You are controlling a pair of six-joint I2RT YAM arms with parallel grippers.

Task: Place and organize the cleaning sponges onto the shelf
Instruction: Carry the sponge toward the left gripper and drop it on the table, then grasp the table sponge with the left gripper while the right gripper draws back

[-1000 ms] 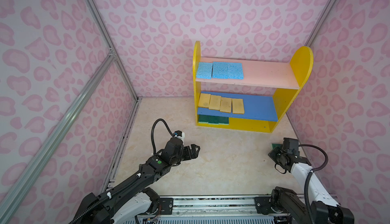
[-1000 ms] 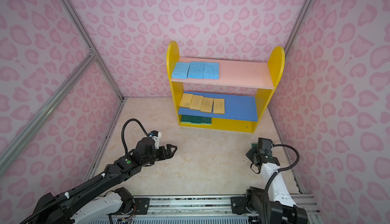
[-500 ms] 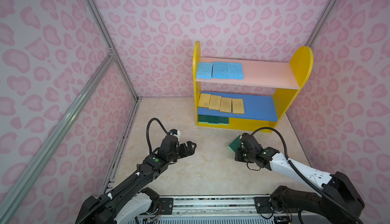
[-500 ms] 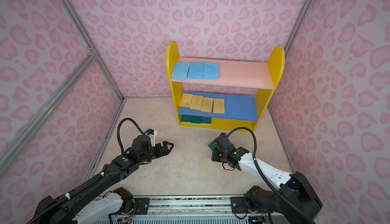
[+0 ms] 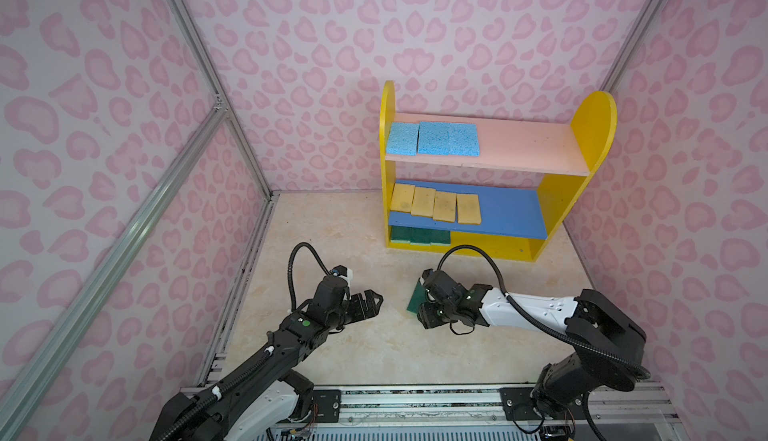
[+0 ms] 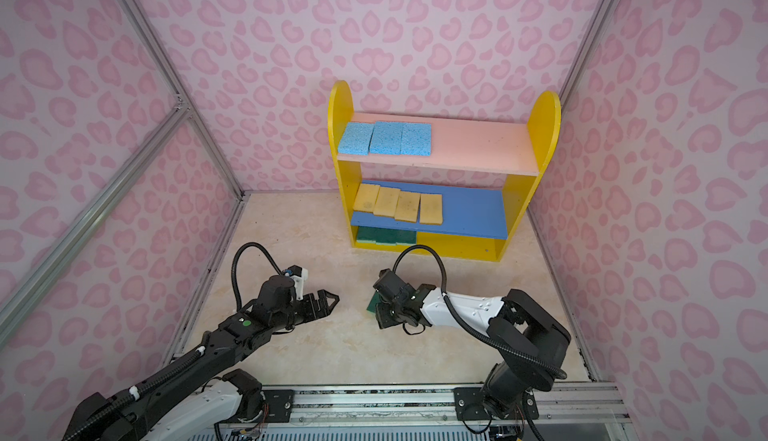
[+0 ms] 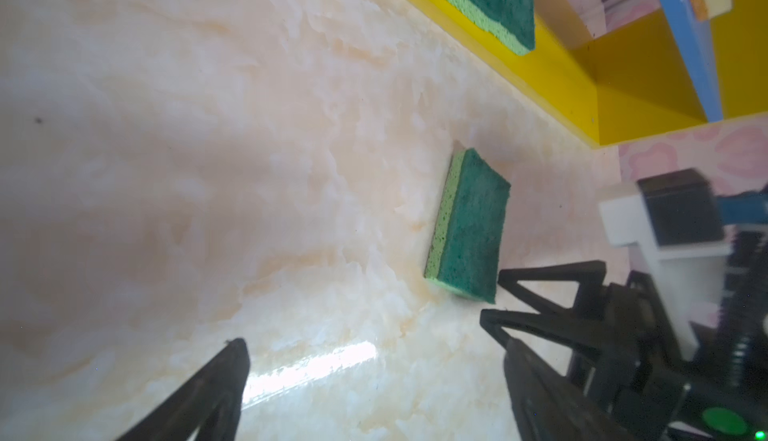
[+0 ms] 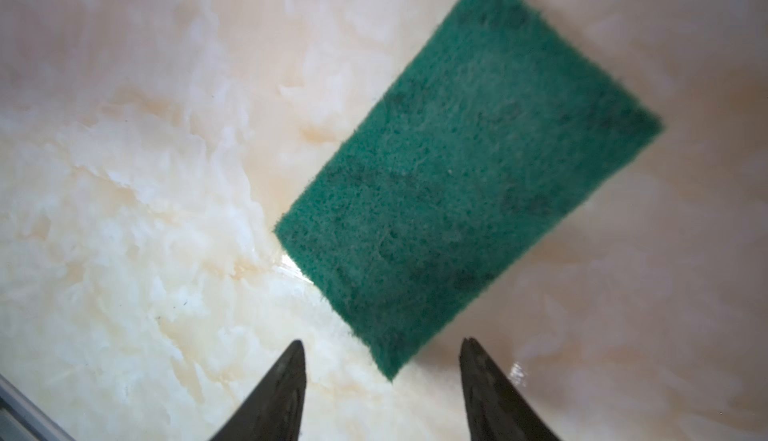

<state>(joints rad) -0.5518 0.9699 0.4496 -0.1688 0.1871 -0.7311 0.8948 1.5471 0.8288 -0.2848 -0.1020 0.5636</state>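
Your right gripper (image 8: 382,341) stands with its jaws parted and nothing between them. The loose green sponge (image 8: 465,168) lies flat on the worktop (image 5: 374,351) just ahead of the fingertips, scouring face up, one corner turned toward the gap. Whether a tip touches it cannot be told. Your left gripper (image 5: 373,299) hangs wide open and empty, near the sponge's other side and pointing toward it. Farther back stands the shelf (image 5: 594,127). Three blue sponges (image 5: 432,138) lie side by side at the left end of its pink board (image 5: 519,148). Four yellow sponges (image 5: 436,206) lie in a row on the blue board (image 5: 511,214). More green sponges (image 5: 419,236) sit at the left end of the yellow base (image 5: 490,247).
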